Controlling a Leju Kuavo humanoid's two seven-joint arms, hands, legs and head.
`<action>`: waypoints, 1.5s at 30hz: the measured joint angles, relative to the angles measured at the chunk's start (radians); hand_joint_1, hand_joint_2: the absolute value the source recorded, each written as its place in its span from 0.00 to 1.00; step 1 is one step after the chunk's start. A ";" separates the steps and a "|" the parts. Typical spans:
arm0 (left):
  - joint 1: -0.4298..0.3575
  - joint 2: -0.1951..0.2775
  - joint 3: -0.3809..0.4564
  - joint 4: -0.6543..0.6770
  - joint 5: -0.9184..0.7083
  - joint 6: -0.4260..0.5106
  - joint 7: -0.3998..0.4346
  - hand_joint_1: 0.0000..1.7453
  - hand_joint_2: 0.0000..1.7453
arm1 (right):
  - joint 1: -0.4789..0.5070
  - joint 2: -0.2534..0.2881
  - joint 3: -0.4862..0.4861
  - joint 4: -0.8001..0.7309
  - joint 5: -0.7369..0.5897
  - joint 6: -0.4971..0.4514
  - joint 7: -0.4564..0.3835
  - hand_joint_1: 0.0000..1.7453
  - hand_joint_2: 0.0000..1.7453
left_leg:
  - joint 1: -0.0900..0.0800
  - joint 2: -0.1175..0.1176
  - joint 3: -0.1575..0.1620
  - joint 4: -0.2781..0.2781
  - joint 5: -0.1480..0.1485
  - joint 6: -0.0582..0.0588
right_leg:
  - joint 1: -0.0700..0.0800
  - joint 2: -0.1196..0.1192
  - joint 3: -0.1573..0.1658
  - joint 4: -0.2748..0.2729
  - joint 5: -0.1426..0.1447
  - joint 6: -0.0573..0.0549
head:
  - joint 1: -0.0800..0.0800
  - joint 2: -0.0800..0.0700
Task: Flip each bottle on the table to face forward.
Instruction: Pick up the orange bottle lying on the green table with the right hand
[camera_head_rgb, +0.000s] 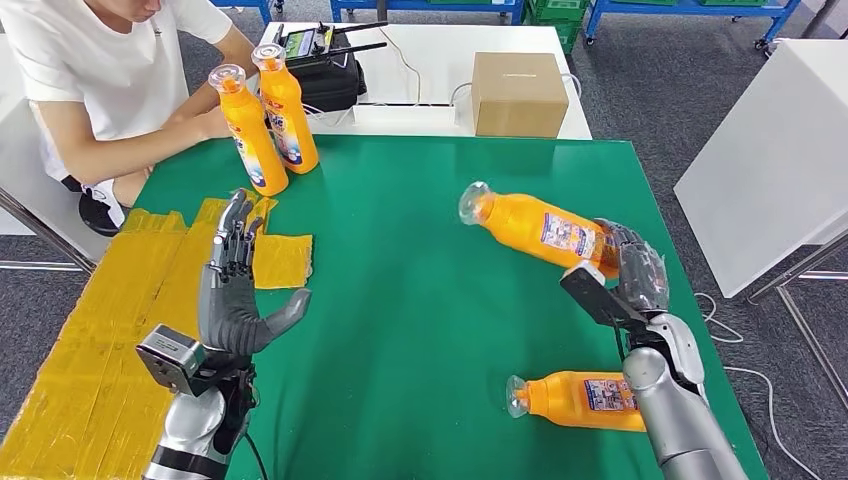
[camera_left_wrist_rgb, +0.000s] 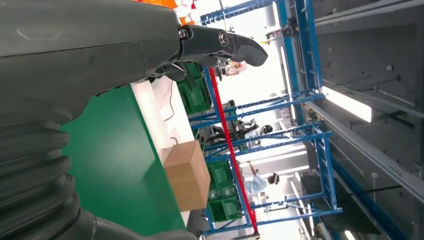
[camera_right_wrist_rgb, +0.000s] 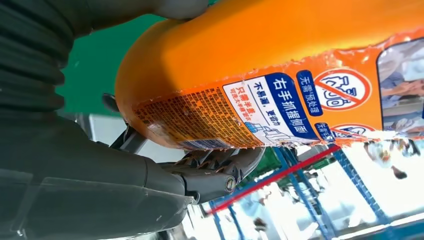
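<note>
Green baize covers the bench (camera_head_rgb: 420, 300) I am working over, with a yellow taped patch (camera_head_rgb: 120, 300) along its left side and a cardboard box (camera_head_rgb: 518, 92) on the white table beyond the far edge. A person (camera_head_rgb: 110, 70) sits at the far left corner, forearms beside two orange bottles (camera_head_rgb: 268, 115) that stand upright, caps up.

Two more orange bottles are on my right, one lying on its side on the bench and one held in the air above it. The held bottle (camera_head_rgb: 540, 228) runs on a slant, clear cap toward the bench's middle, base toward the right edge, and my right hand (camera_head_rgb: 632, 268) is wrapped around that base end; the right wrist view shows the fingers (camera_right_wrist_rgb: 220, 165) curled under the orange body (camera_right_wrist_rgb: 280, 55) with its printed label turned toward the camera. The lying bottle (camera_head_rgb: 580, 398) lies almost straight across, cap pointing left, just beside my right forearm and untouched.

My left hand (camera_head_rgb: 235, 290) hovers over the yellow patch, fingers spread, holding nothing, well apart from both of those bottles.

By my reading, the next move belongs to the right arm: the held bottle's long axis points away from the hand toward centre, so turning it to stand or face forward means pivoting about the gripped base.
</note>
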 joint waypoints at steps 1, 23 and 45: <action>-0.001 0.000 -0.003 0.001 -0.001 -0.001 0.002 0.00 1.00 | 0.001 0.008 -0.010 -0.007 -0.023 0.007 -0.007 1.00 1.00 | 0.000 0.000 0.000 0.000 0.000 0.000 | 0.000 0.000 0.000 0.000 0.000 0.000 | 0.000 0.000; -0.090 0.003 -0.089 0.062 0.073 -0.116 0.065 0.00 1.00 | -0.015 0.256 0.070 -0.012 -0.391 0.221 -0.150 1.00 1.00 | 0.001 0.000 0.000 0.000 0.000 0.000 | 0.000 0.000 0.000 0.000 0.000 0.000 | 0.000 0.000; -0.139 0.007 -0.145 0.116 0.100 -0.155 0.090 0.00 1.00 | -0.119 0.367 0.265 0.109 -0.403 0.225 -0.163 0.99 1.00 | 0.001 0.001 -0.001 0.000 0.000 0.000 | 0.000 0.001 -0.001 0.001 0.000 0.000 | 0.000 0.000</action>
